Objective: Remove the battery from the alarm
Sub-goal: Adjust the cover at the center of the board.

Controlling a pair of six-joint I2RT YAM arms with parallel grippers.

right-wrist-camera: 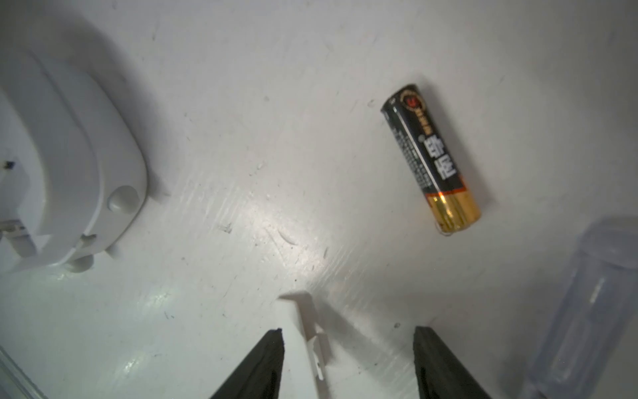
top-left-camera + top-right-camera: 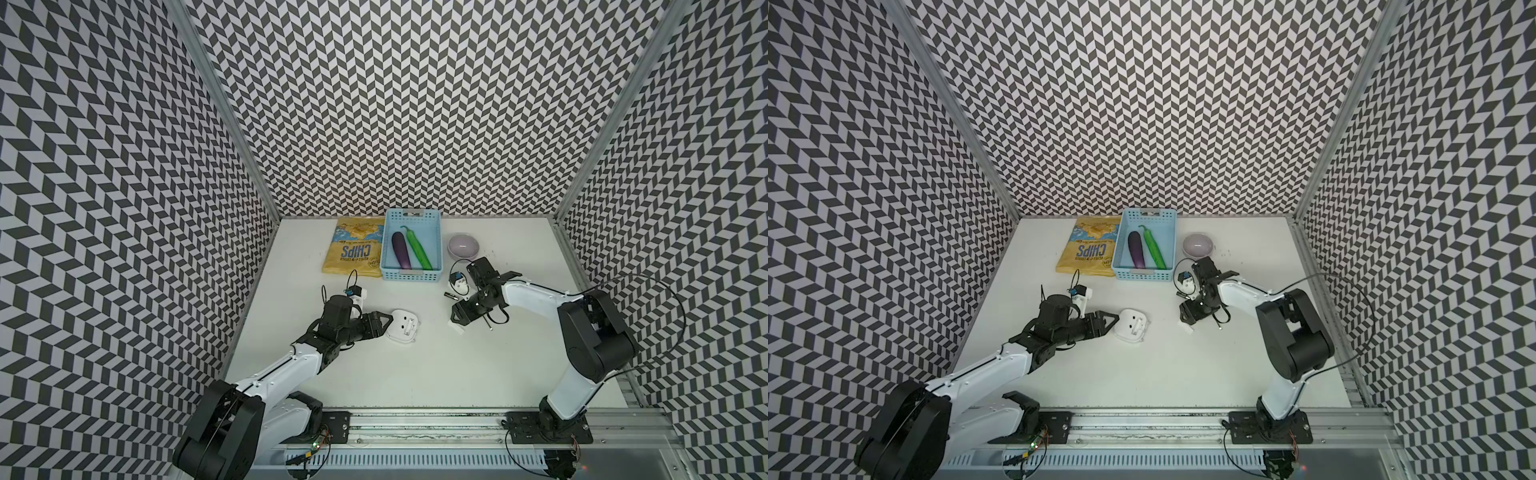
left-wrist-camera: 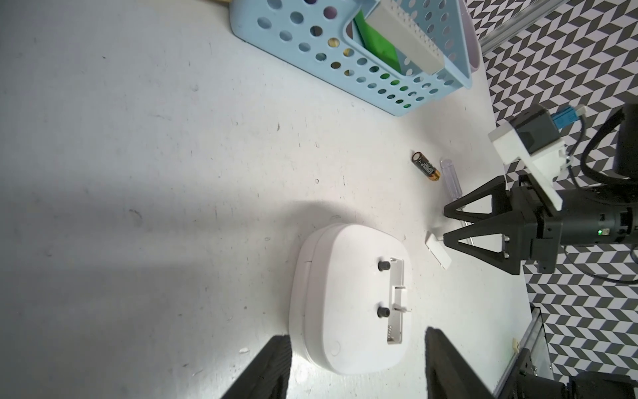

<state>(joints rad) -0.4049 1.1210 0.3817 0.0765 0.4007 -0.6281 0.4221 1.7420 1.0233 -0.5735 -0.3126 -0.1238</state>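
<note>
The alarm [image 2: 402,326] [image 2: 1133,325] lies face down on the table, its white back and battery slot [image 3: 397,300] facing up. My left gripper [image 2: 390,325] [image 3: 357,336] is open and hovers beside it, neither finger touching it. The battery [image 2: 450,296] [image 3: 425,165] [image 1: 431,159], black with a gold end, lies loose on the table, away from the alarm. My right gripper [image 2: 453,316] [image 3: 445,224] [image 1: 348,330] is open just short of the battery. A small white cover piece [image 3: 437,254] [image 1: 310,328] lies between its fingers, untouched.
A clear-handled screwdriver [image 3: 448,172] [image 1: 583,311] lies beside the battery. Behind are a blue basket [image 2: 411,274] holding an eggplant and a green vegetable, a yellow chips bag [image 2: 353,251] and a pale bowl [image 2: 463,245]. Patterned walls enclose the table.
</note>
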